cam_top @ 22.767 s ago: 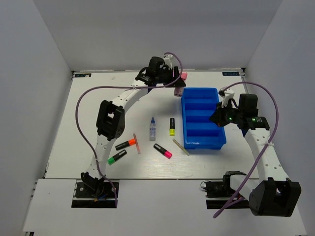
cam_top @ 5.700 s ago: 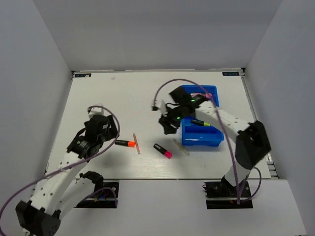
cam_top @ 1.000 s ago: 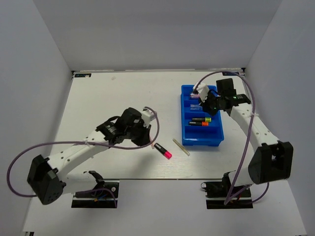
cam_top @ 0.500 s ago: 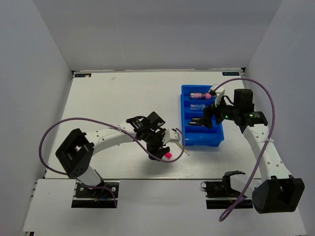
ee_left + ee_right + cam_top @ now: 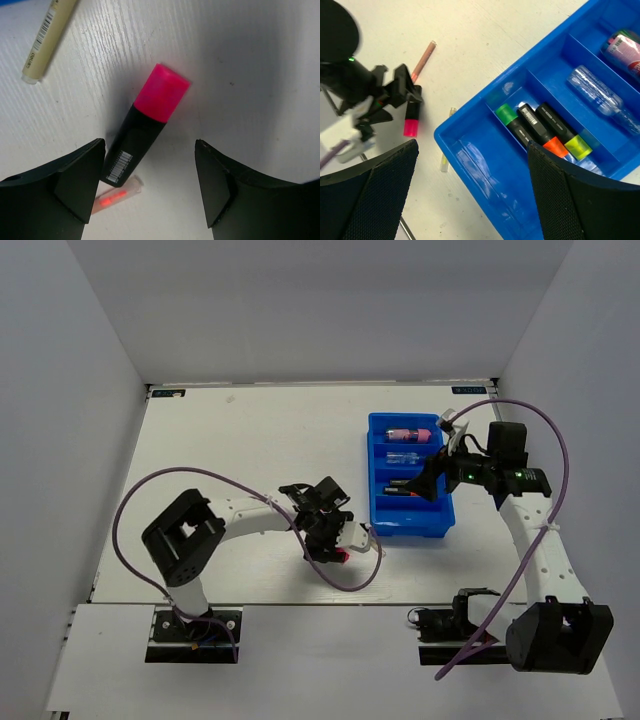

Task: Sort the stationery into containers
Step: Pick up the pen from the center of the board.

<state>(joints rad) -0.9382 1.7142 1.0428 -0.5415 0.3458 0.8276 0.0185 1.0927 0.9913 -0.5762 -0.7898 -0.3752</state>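
A black highlighter with a pink cap [image 5: 148,125] lies flat on the white table, just ahead of my open left gripper [image 5: 150,186], whose fingers straddle its black end without touching it. From above, the left gripper [image 5: 332,536] hovers over that highlighter [image 5: 341,556]. The blue tray [image 5: 470,165] holds green [image 5: 511,121], orange [image 5: 543,131] and yellow [image 5: 565,132] highlighters in one compartment, a clear bottle [image 5: 600,97] in another and a pink tube [image 5: 626,49] in the far one. My right gripper [image 5: 475,200] is open and empty above the tray's compartment of highlighters.
A pale stick [image 5: 49,36] lies on the table between the pink highlighter and the tray [image 5: 412,536]. A pinkish stick [image 5: 116,193] lies beside the highlighter's black end. The left arm's purple cable [image 5: 340,580] loops over the table near the gripper.
Both grippers have opened. The left arm has swung toward the front and come down over the pink highlighter. The right gripper has stayed above the tray's middle part.
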